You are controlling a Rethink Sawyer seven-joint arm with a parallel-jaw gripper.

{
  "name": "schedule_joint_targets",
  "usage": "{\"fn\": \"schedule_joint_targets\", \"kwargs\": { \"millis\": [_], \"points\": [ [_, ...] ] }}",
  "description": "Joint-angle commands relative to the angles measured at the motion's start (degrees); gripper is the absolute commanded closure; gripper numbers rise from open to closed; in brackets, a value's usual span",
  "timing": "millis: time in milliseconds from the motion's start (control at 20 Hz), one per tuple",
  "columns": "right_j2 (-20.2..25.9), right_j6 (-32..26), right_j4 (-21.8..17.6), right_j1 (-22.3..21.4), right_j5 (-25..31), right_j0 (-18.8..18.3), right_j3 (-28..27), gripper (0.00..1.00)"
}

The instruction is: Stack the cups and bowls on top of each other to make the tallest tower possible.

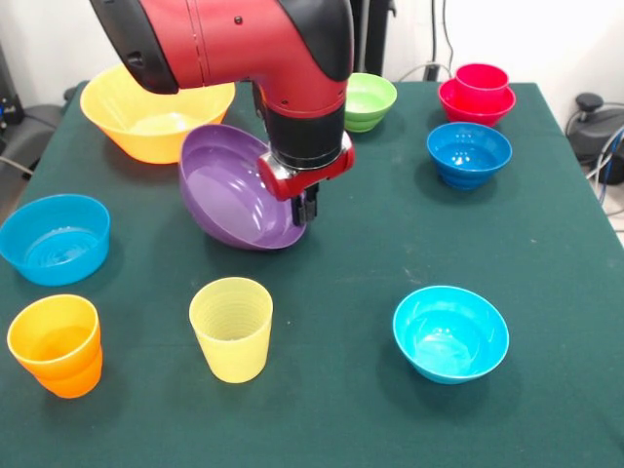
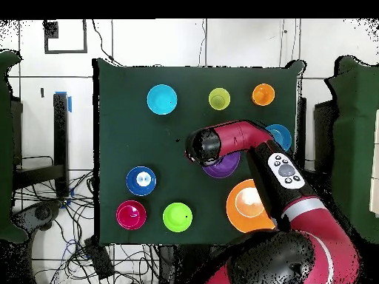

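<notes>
My gripper (image 1: 308, 207) is shut on the rim of the wide purple bowl (image 1: 229, 190) and holds it tilted, its lower edge at or just above the cloth. In the overhead view the purple bowl (image 2: 222, 167) is mostly hidden under my arm. The red cup (image 1: 482, 80) sits nested in the red bowl (image 1: 476, 107) at the far right. The pale yellow ribbed cup (image 1: 232, 328) and the orange cup (image 1: 57, 343) stand at the near edge. The cyan bowl (image 1: 449, 331), dark blue bowl (image 1: 468, 154), lime green bowl (image 1: 369, 100), light blue bowl (image 1: 55, 238) and large yellow-orange bowl (image 1: 146, 122) stand apart.
The green cloth table (image 1: 351, 253) ends close in front of the near cups. In the overhead view cables lie on the floor beside the table (image 2: 111, 89).
</notes>
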Motion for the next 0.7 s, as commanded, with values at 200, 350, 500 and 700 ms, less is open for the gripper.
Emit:
{"fn": "schedule_joint_targets", "kwargs": {
  "millis": [200,350,500,700],
  "points": [
    [-1.3,-4.0,0.6,0.6,4.0,1.8,-0.6,1.00],
    [-1.3,-4.2,0.8,0.4,4.3,1.9,-0.5,1.00],
    [-1.2,-4.8,1.2,0.1,5.0,1.9,-0.7,1.00],
    [-0.8,-5.8,1.9,-0.7,5.8,1.8,-0.9,0.00]
  ]
}}
